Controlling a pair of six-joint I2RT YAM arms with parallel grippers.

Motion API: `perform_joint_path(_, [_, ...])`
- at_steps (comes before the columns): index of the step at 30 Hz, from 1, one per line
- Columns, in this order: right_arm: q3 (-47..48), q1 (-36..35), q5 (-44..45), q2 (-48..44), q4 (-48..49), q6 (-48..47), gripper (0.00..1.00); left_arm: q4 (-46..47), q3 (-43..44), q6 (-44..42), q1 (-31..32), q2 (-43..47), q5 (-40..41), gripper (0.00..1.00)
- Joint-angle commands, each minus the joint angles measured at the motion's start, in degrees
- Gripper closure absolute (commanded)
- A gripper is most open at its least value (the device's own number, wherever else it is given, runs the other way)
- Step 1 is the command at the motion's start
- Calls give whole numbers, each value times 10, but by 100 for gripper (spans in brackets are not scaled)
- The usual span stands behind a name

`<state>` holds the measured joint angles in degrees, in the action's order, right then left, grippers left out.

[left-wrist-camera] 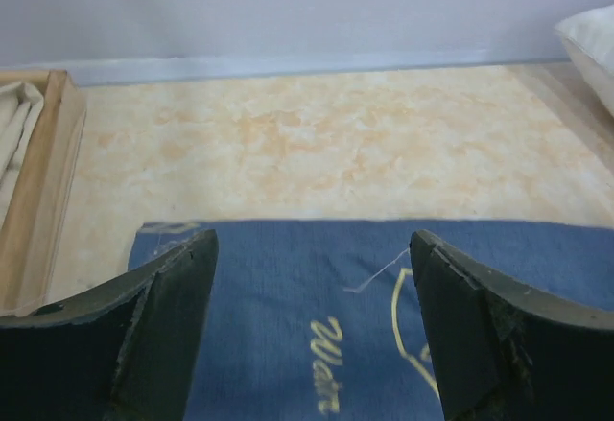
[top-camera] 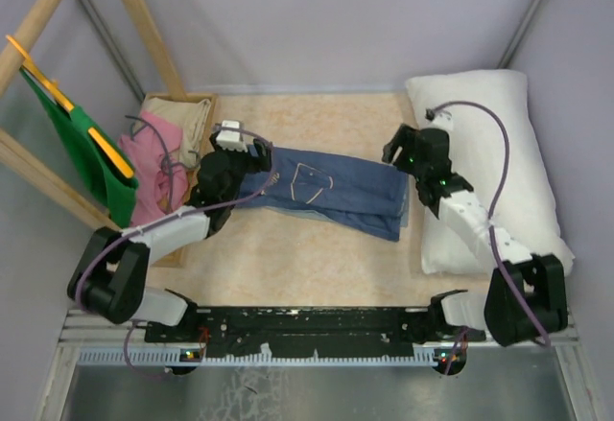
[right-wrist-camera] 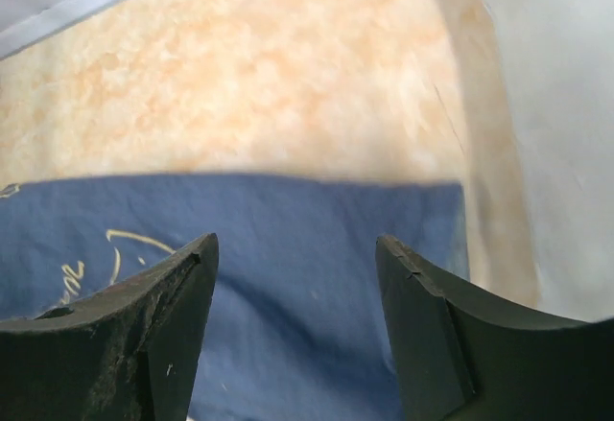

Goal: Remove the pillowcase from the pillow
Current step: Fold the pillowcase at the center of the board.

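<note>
The pillowcase (top-camera: 326, 189) lies flat mid-table, fully off the pillow (top-camera: 499, 143), which sits bare along the right side. My left claw (left-wrist-camera: 312, 258) and right claw (right-wrist-camera: 297, 253) hang spread wide over the cloth's ends, grasping nothing. I judge the job essentially done.

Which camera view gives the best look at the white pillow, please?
The top external view: nearly the whole pillow lies along the table's right side. The left wrist catches only a corner; the right wrist a blurred edge.
</note>
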<state>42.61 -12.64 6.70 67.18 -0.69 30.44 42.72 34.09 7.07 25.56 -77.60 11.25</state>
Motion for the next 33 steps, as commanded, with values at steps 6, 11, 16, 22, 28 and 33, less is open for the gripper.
perform_joint_path(6, [182, -110, 32, 184, -53, -68, 35, -141, 187, 21, 21, -180, 52, 17])
perform_joint_path(11, [80, -115, -39, 208, 6, -16, 37, -133, 121, 79, 21, -183, 8, 16])
perform_joint_path(16, [-1, -112, -39, 208, 32, 1, 38, -151, 75, 111, 20, -177, 12, 16])
perform_joint_path(22, [6, -93, -30, 177, 41, -12, 40, -171, 89, 68, 19, -147, 17, 16])
perform_joint_path(28, [122, -98, -66, 213, 57, -17, 51, -128, 134, 24, 20, -137, -77, 19])
perform_joint_path(33, [232, -122, -148, 323, 51, 13, 91, -127, 207, 38, 20, -226, -179, 56])
